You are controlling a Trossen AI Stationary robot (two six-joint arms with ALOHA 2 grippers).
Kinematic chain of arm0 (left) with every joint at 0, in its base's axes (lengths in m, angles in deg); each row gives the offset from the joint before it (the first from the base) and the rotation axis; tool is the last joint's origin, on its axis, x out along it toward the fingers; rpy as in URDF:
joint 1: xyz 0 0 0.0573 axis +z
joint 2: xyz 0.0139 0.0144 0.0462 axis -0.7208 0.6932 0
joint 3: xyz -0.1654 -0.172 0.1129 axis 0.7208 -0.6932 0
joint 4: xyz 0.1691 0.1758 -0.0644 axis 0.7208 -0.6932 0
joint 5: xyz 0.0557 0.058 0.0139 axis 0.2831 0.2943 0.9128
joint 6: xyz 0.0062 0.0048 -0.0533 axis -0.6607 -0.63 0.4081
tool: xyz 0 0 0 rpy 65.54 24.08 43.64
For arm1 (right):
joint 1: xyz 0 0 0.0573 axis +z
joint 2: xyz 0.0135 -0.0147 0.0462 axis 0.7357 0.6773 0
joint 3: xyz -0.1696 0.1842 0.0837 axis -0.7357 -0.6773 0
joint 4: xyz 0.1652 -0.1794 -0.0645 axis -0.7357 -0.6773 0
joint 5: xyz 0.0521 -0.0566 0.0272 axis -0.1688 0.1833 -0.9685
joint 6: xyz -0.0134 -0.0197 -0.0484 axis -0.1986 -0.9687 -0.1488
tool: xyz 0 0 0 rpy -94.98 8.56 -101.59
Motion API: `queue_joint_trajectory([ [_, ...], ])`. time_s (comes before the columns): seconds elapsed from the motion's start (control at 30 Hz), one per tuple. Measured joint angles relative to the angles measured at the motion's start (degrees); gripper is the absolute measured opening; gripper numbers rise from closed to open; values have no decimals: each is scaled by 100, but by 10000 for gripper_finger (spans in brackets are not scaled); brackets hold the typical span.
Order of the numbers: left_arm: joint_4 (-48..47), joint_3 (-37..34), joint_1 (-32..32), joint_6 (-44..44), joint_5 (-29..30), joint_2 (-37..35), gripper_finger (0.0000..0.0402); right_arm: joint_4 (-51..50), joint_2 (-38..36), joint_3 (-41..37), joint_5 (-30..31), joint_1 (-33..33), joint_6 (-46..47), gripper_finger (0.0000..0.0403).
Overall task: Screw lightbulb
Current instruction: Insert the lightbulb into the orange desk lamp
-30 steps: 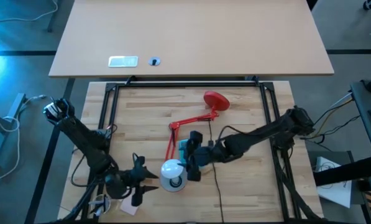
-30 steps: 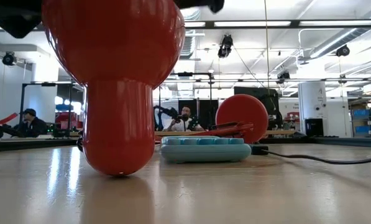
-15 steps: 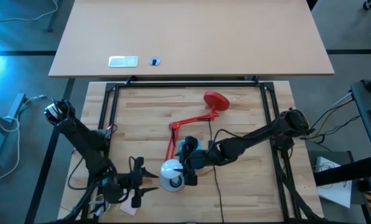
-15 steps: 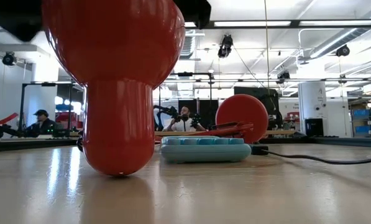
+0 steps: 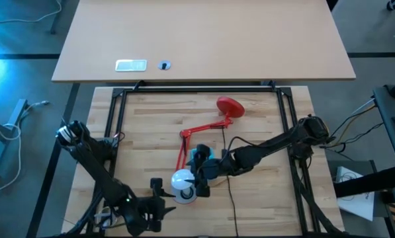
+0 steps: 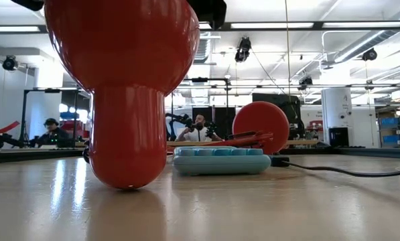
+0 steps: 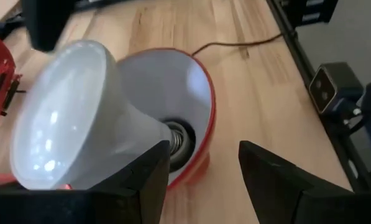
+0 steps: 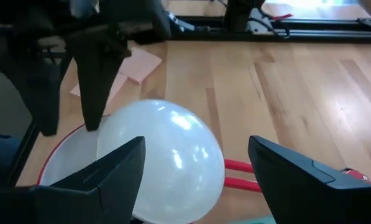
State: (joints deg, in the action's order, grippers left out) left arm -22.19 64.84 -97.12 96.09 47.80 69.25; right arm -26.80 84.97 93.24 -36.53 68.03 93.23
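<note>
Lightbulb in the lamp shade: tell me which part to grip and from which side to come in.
Grip the lightbulb across its wide white dome, coming in from the shade's open mouth. Its narrow screw base already sits deep in the red lamp shade, whose rim blocks any approach lower down. The dome alone stands clear. The right gripper already straddles it, open; the left gripper waits open beside the shade.

Both tools flank lightbulb [image 5: 182, 180] in shade [image 7: 201, 106]; far tabletop [image 5: 263, 122] holds red lamp's arm and head.

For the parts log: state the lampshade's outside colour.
Red; the lampshade shows it best in the low view.
</note>
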Motion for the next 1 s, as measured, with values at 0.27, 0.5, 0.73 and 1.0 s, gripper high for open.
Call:
queue_joint_trajectory([
  [0.27,-237,45,-17,524,53,93,184,307,-7,0,321,-9,-54,273],
  [0.5,-250,-43,-11,766,175,91,184,233,152,-1,400,-32,50,278],
  [0.73,-556,-60,25,965,310,91,184,305,195,-2,1,89,140,269],
  [1.0,-754,-95,135,1022,400,86,184,463,201,-2,-191,300,66,276],
])
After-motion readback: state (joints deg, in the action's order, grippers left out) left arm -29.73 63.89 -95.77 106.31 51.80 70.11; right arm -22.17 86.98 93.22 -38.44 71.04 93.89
